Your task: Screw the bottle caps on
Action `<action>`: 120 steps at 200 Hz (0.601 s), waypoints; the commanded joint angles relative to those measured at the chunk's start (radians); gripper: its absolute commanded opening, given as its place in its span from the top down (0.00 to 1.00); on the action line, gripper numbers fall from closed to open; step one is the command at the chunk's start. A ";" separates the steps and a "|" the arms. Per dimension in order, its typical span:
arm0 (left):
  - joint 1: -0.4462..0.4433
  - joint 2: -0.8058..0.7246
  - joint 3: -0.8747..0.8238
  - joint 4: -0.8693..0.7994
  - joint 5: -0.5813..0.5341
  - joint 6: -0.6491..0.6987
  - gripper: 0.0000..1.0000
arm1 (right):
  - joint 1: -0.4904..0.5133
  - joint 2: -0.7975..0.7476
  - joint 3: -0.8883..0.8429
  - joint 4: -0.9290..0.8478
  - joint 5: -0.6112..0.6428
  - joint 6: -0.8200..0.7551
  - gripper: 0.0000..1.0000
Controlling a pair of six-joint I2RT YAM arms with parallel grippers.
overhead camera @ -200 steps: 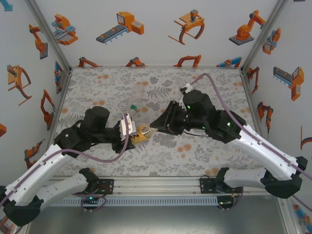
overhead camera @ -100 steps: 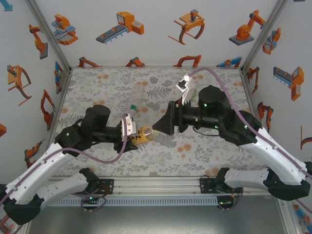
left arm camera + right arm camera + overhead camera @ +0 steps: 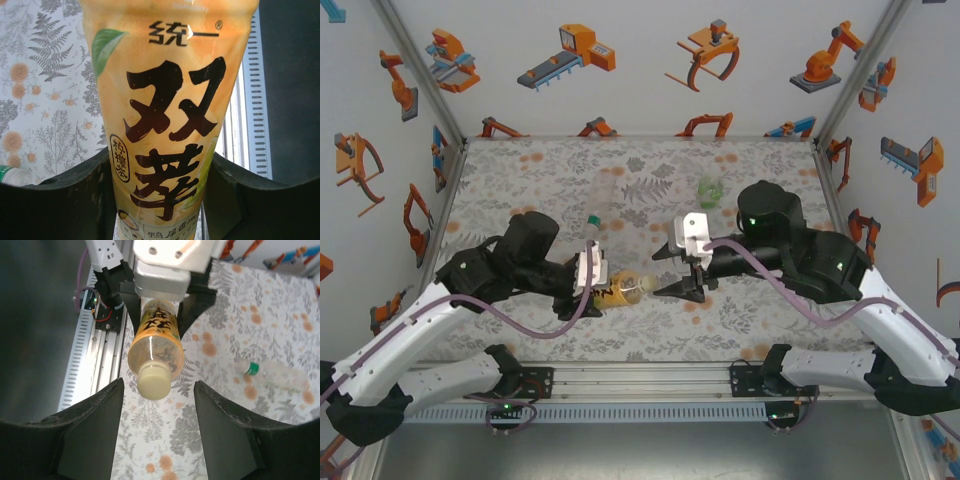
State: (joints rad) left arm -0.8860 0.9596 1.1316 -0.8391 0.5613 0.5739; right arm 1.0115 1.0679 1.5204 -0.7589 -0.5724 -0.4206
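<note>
Above the near middle of the table (image 3: 520,180), you have one amber bottle (image 3: 165,100), yellow label, held sideways in the left gripper (image 3: 159,200); white cap (image 3: 155,381) on its neck. The right gripper (image 3: 159,405) faces that cap, fingers wide, not touching. One clear bottle (image 3: 280,376), green-necked, lies on the table.

My arms (image 3: 415,345) are white shells on black joints, purple cables (image 3: 520,326) looping along both, my left claw (image 3: 607,291) and right claw (image 3: 664,273) black under white wrist blocks (image 3: 694,232).
</note>
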 commanded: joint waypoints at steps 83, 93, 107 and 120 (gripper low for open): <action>-0.030 0.018 0.038 -0.049 0.000 0.027 1.00 | 0.019 -0.085 -0.201 0.143 -0.027 -0.090 0.56; -0.031 0.019 0.038 -0.049 0.000 0.025 1.00 | 0.021 -0.089 -0.204 0.150 -0.027 -0.083 0.56; -0.031 0.018 0.034 -0.048 -0.004 0.025 1.00 | 0.022 -0.093 -0.209 0.161 -0.027 -0.076 0.56; -0.031 0.018 0.037 -0.048 -0.005 0.025 1.00 | 0.025 -0.100 -0.216 0.175 -0.025 -0.068 0.57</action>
State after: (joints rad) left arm -0.9104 0.9794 1.1446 -0.8726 0.5514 0.5819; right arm 1.0252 0.9913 1.3205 -0.6491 -0.6014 -0.5056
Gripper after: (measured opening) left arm 0.548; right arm 0.438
